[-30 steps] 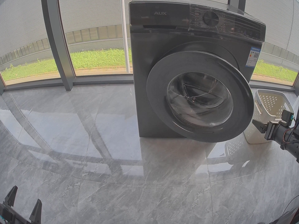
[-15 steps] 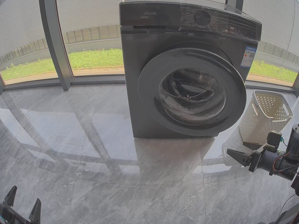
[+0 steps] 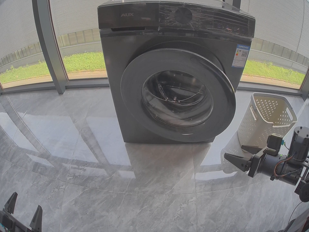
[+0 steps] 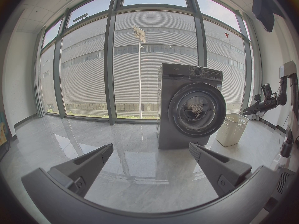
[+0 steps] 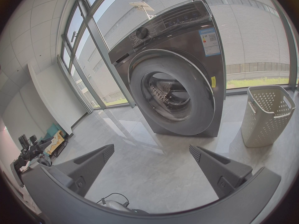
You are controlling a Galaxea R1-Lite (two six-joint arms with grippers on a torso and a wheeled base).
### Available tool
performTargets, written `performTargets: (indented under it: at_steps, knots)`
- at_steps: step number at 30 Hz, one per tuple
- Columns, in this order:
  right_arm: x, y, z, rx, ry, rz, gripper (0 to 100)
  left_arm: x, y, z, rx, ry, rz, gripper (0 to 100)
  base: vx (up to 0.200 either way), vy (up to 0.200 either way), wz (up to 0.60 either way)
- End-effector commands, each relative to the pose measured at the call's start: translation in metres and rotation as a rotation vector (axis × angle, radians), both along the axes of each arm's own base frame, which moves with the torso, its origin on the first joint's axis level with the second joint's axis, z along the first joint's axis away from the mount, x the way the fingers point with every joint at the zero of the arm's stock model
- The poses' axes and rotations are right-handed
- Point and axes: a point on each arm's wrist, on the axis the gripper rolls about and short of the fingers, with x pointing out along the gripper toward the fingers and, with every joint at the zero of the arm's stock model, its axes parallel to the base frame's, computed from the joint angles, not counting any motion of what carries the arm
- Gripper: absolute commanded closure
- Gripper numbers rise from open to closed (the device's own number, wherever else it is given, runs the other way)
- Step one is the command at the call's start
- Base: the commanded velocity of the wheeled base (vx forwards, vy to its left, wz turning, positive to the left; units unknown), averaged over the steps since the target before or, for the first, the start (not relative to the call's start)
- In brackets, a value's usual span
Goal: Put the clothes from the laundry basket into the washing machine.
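1. Head view. Grey polished floor is running up to a glazed window wall. Dark washing machine is standing at the middle, its round door lying across the drum opening. White laundry basket is standing upright on the floor just beside the machine's right side. Right gripper is hovering in front of the basket, spread apart and holding nothing. Left gripper is sitting low at the near left edge, also spread apart and holding nothing.
2. Left wrist view. Fingers are standing wide apart above the floor, nothing between them; machine and basket are standing well beyond.
3. Right wrist view. Fingers are gaping wide with nothing gripped; the machine door is facing them, and the basket is standing beside the machine, apart from them.
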Motion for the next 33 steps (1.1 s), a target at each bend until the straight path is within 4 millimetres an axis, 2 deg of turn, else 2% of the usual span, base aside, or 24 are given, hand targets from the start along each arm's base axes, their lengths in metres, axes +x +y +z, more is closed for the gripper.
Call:
performTargets:
  at_steps: [1, 8, 14, 33]
  knots:
    - [-0.001, 0.004, -0.002, -0.004, 0.010, 0.023, 0, 0.000, 0.000, -0.005, -0.001, 0.005, 0.002, 0, 0.000, 0.000, 0.00]
    - [-0.002, 0.008, -0.003, -0.004, 0.013, 0.043, 0, 0.000, 0.000, -0.005, 0.000, 0.003, 0.001, 0, 0.000, -0.171, 0.00]
    - [-0.004, 0.011, -0.003, -0.006, 0.016, 0.056, 0, 0.000, 0.000, -0.005, 0.000, 0.005, 0.001, 0, 0.000, 0.000, 0.00]
    - [-0.002, 0.016, -0.006, -0.009, 0.030, 0.073, 0, 0.000, 0.000, -0.005, -0.006, 0.005, 0.001, 0, 0.200, 0.000, 0.00]
